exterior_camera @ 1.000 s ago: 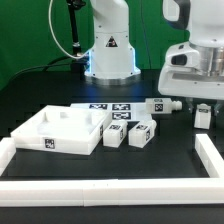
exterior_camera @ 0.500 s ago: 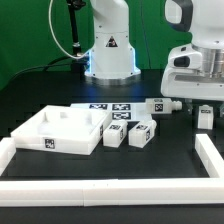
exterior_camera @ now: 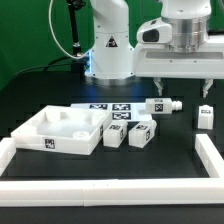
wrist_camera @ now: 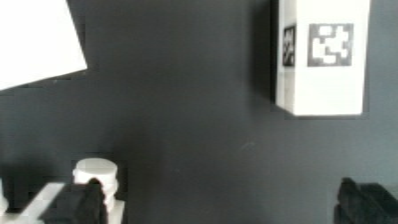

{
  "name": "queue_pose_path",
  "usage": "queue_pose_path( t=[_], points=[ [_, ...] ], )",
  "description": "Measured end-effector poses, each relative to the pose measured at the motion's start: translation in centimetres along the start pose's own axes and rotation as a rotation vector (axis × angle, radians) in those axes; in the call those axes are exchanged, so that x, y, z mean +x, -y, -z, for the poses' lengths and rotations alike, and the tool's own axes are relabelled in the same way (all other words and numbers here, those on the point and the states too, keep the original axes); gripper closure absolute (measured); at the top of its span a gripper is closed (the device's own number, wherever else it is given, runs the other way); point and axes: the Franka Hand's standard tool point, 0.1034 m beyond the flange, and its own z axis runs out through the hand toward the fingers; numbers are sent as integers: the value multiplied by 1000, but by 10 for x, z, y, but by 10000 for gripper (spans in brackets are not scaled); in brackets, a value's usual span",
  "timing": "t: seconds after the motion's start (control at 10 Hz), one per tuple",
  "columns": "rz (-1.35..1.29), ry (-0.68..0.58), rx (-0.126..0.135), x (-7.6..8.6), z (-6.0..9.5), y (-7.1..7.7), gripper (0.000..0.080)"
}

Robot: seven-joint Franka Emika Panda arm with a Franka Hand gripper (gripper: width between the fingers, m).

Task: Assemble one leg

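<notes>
My gripper [exterior_camera: 180, 88] hangs open and empty above the table at the exterior view's right. One leg [exterior_camera: 163, 105], a white post with a tag, lies on its side below its left finger. A second leg [exterior_camera: 204, 116] lies on its side below its right finger. Two more legs [exterior_camera: 116, 135] [exterior_camera: 141, 134] lie side by side in the middle. In the wrist view the gripper [wrist_camera: 217, 200] spans bare black table. A tagged leg [wrist_camera: 324, 55] lies ahead, and a white rounded post end [wrist_camera: 93, 175] sits beside one dark finger [wrist_camera: 68, 200].
A white compartmented tray [exterior_camera: 30, 130] stands at the exterior view's left, with the marker board [exterior_camera: 100, 108] behind it. A low white rail [exterior_camera: 110, 187] borders the table's front and sides. The robot base [exterior_camera: 110, 50] stands at the back. A white flat corner [wrist_camera: 36, 40] shows in the wrist view.
My gripper has risen and moved toward the exterior view's left, away from the lying leg at the right, which has shifted slightly. No other part has moved.
</notes>
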Motion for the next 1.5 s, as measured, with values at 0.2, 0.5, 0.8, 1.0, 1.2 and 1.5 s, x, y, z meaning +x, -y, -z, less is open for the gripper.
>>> queue_pose_path(
  t=[0.2, 0.5, 0.8, 1.0, 1.2, 1.5],
  points=[
    [4, 2, -1, -1, -1, 1, 151],
    [-32, 29, 8, 8, 1, -14, 151],
    [4, 12, 41, 54, 25, -53, 151],
    [-5, 16, 38, 51, 24, -49, 151],
    [-10, 19, 38, 51, 22, -51, 151],
    [-91, 51, 34, 81, 3, -69, 151]
  ],
)
